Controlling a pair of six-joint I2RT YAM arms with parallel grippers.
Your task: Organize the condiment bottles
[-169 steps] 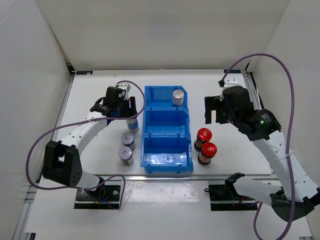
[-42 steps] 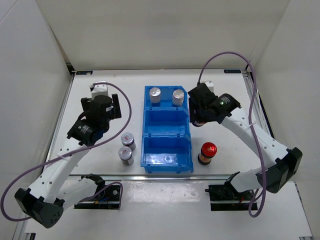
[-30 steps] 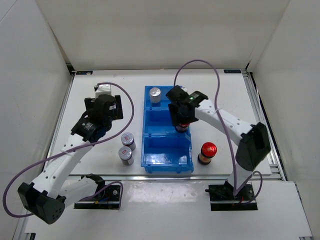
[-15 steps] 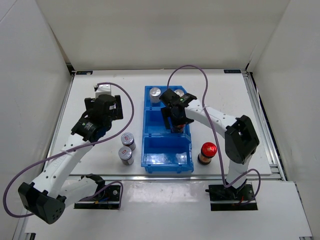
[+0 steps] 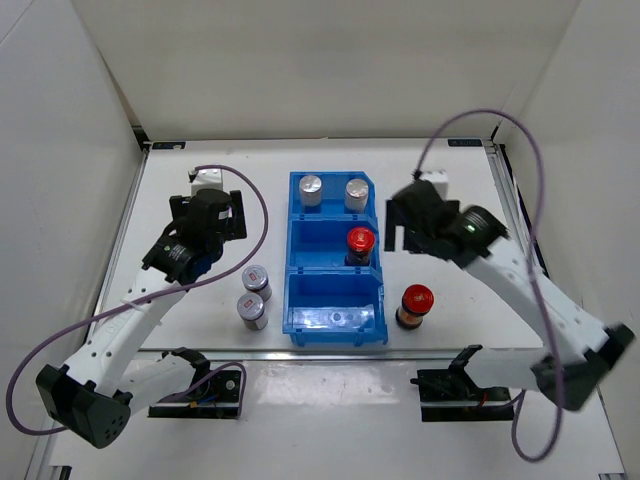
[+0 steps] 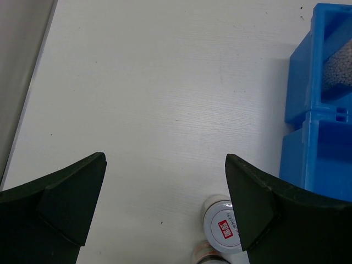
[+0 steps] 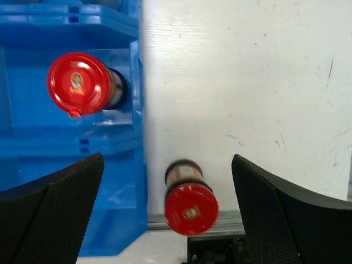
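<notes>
Two taller silver-capped bottles (image 5: pixel 311 189) (image 5: pixel 355 191) stand in the far compartment of the blue bin (image 5: pixel 300 262). A red-capped dark bottle (image 5: pixel 360 244) (image 7: pixel 80 88) stands in the middle compartment. A second red-capped bottle (image 5: pixel 414 304) (image 7: pixel 190 204) stands on the table right of the bin. Two short grey bottles (image 5: pixel 257 279) (image 5: pixel 251 309) stand left of the bin; one cap (image 6: pixel 224 231) shows in the left wrist view. My right gripper (image 5: pixel 405 232) (image 7: pixel 168 159) hangs open above the table bottle. My left gripper (image 5: pixel 230 214) (image 6: pixel 165 187) is open and empty over bare table.
The bin's (image 7: pixel 66 137) near compartment (image 5: pixel 333 305) holds nothing. White walls enclose the table on three sides. The table's metal front edge (image 7: pixel 165 223) lies just beyond the right-hand red-capped bottle.
My right gripper opened, left a red-capped bottle in the bin's middle compartment and drew back to the right. The left arm has risen and moved sideways.
</notes>
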